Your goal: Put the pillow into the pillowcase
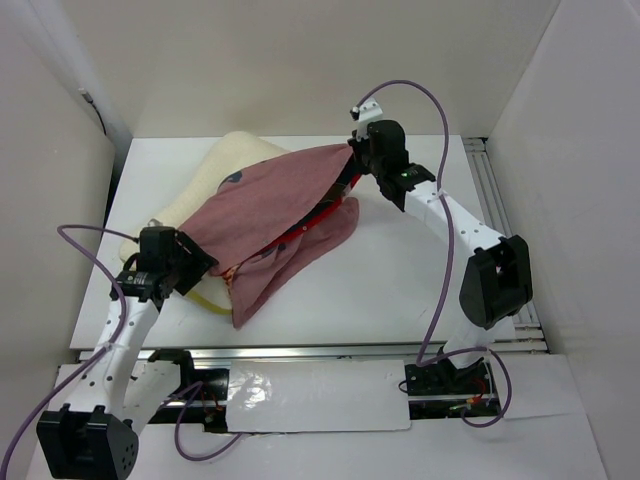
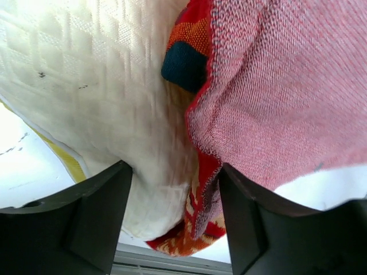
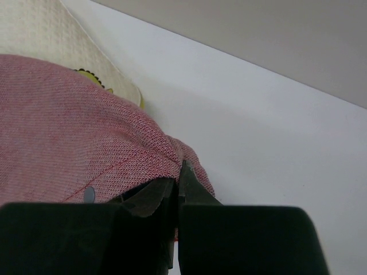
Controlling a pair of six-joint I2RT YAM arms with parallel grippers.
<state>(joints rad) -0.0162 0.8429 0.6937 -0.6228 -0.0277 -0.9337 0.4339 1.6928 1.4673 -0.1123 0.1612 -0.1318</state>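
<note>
**Q:** Where do the parts lie?

**A:** The soft cream rectangular pillow [image 1: 238, 160] lies at the far left of the white counter [image 1: 420, 280]. The dusty pink-red woven fabric pillowcase [image 1: 275, 215] is draped over most of it. The right pincer [image 3: 179, 175] is closed on a fold of the case's far edge and holds it above the counter. The left pincer [image 2: 175, 172] stands wide, its jaws straddling the pillow's near corner and the case's red printed hem.

**Q:** How is the step best done?

**A:** Probably thus: the left pincer should close on the hem alone, not the pillow, and lift it. Meanwhile the right pincer holds the mouth taut and raised. Catching both layers would drag the pillow along.
</note>
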